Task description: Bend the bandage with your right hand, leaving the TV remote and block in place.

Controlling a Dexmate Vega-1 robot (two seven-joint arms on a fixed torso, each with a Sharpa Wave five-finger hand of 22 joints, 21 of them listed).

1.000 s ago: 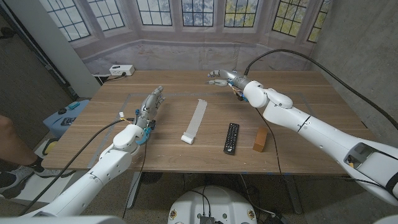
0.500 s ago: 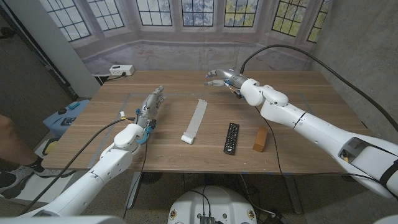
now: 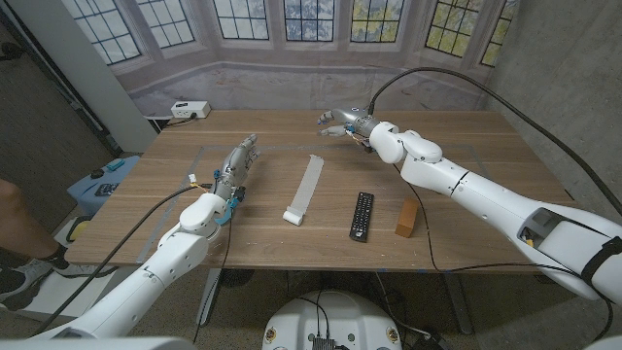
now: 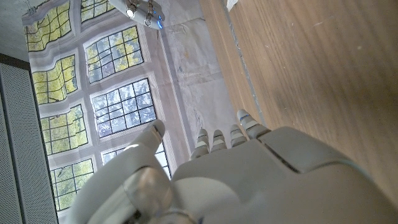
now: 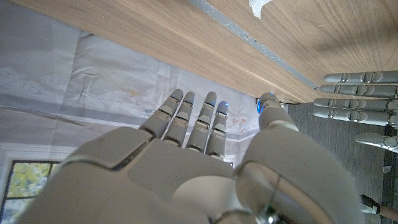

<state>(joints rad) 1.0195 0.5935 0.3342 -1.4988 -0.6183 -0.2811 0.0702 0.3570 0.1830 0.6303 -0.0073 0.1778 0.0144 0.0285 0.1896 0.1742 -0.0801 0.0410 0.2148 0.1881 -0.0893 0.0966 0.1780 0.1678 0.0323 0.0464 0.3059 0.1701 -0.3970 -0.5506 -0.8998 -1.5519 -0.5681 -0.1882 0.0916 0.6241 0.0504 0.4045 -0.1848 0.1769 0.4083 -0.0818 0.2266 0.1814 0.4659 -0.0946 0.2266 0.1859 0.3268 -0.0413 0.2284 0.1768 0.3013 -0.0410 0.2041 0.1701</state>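
- Wooden table in front of a painted backdrop of tall paned windows; everything sits on its plain top.
- White bandage lies stretched out as a long strip near the table's middle, its nearer end wound into a small roll.
- Black TV remote lies just beside the bandage, on the side of the robot's right arm, apart from it and roughly parallel to it.
- Brown block lies past the remote, further from the bandage, not touching either.
- Right hand hovers beyond the bandage's far end, toward the back edge of the table, fingers spread and holding nothing; it does not touch the strip.
- Left hand is on the opposite side of the bandage, well apart from it, fingers straight, close together and empty.
- White power strip sits at the far corner beyond the left hand.
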